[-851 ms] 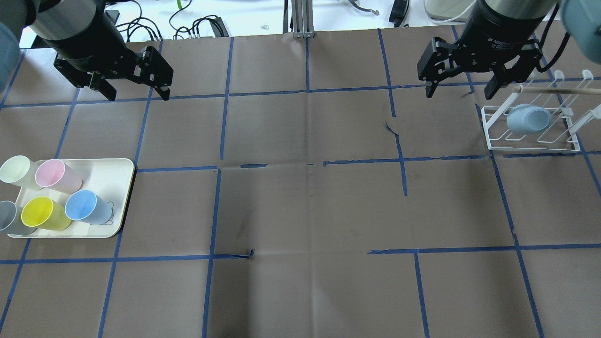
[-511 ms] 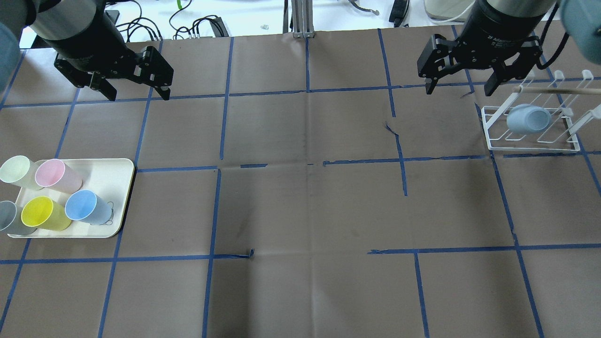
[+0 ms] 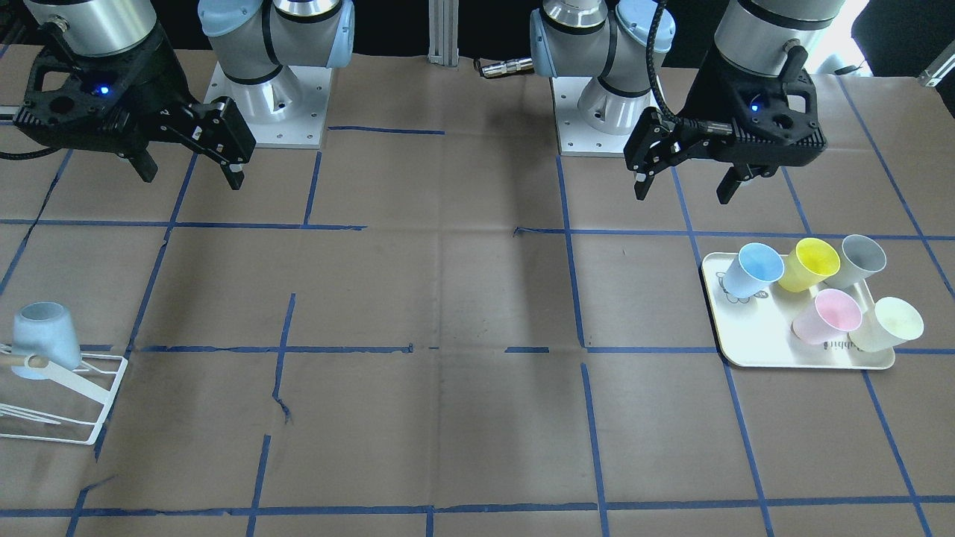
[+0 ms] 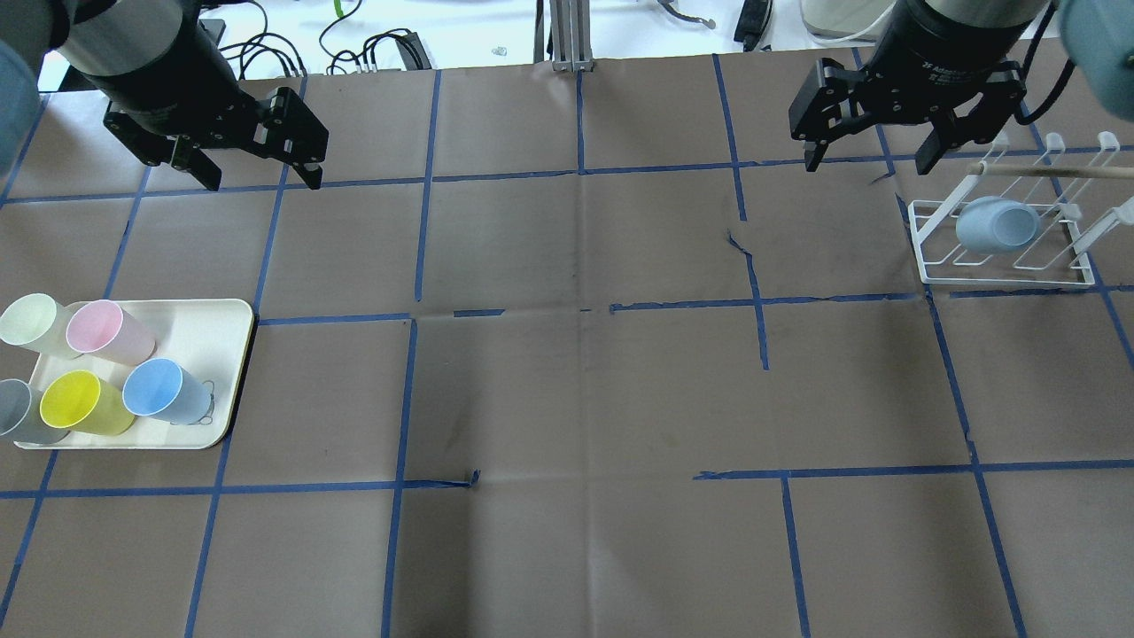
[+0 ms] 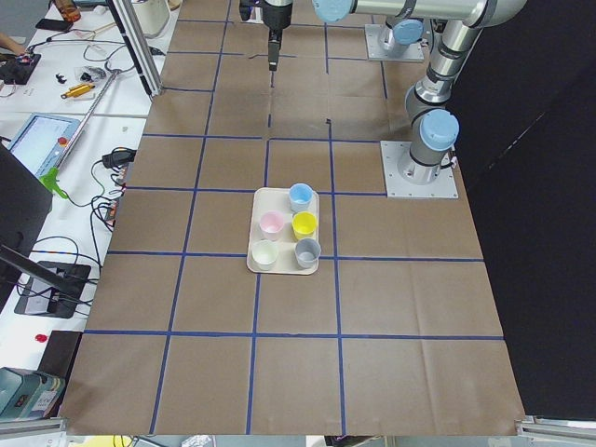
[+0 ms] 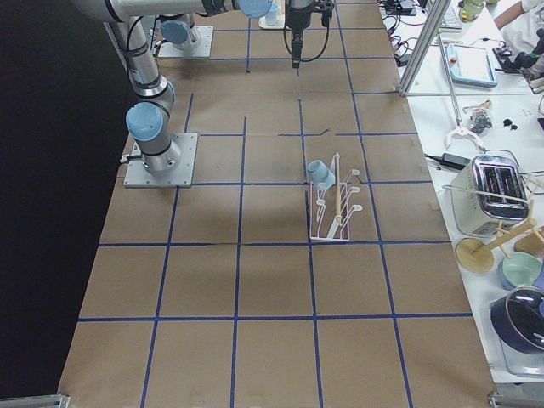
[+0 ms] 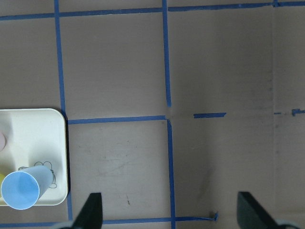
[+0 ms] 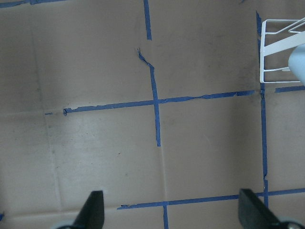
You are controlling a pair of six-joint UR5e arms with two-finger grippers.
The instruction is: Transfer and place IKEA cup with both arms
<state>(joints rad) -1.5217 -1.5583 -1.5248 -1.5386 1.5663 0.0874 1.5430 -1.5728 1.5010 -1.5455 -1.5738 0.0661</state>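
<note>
the cup (image 4: pixel 994 224), a smooth pale-blue plastic tumbler that tapers to its base, sits tipped mouth-down on a white wire rack (image 4: pixel 1010 283) at the right end of the worktop (image 4: pixel 576 399). it rests at the rack's end nearest the robot, among thin upright prongs. a pale wooden rod (image 4: pixel 1054 170) runs across the rack's top.

the right arm (image 4: pixel 939 53) hangs high up, well away from the rack, clear of the cup, its black jaws spread and holding nothing. the left arm (image 4: pixel 159 71) hangs at the far left, its jaws also spread and bare, over plain paper well behind a cream tray (image 4: pixel 208 341) with rounded corners.

on the tray stand five matte tumblers, mouths up: a second blue cup (image 4: pixel 164 392) with a brighter sky-blue inside, then yellow (image 4: pixel 80 403), pink (image 4: pixel 106 330), pale green (image 4: pixel 34 323) and grey (image 4: pixel 18 412) ones, packed close together.

the worktop is covered in creased brown paper, marked into squares by blue tape that is torn in places.
</note>
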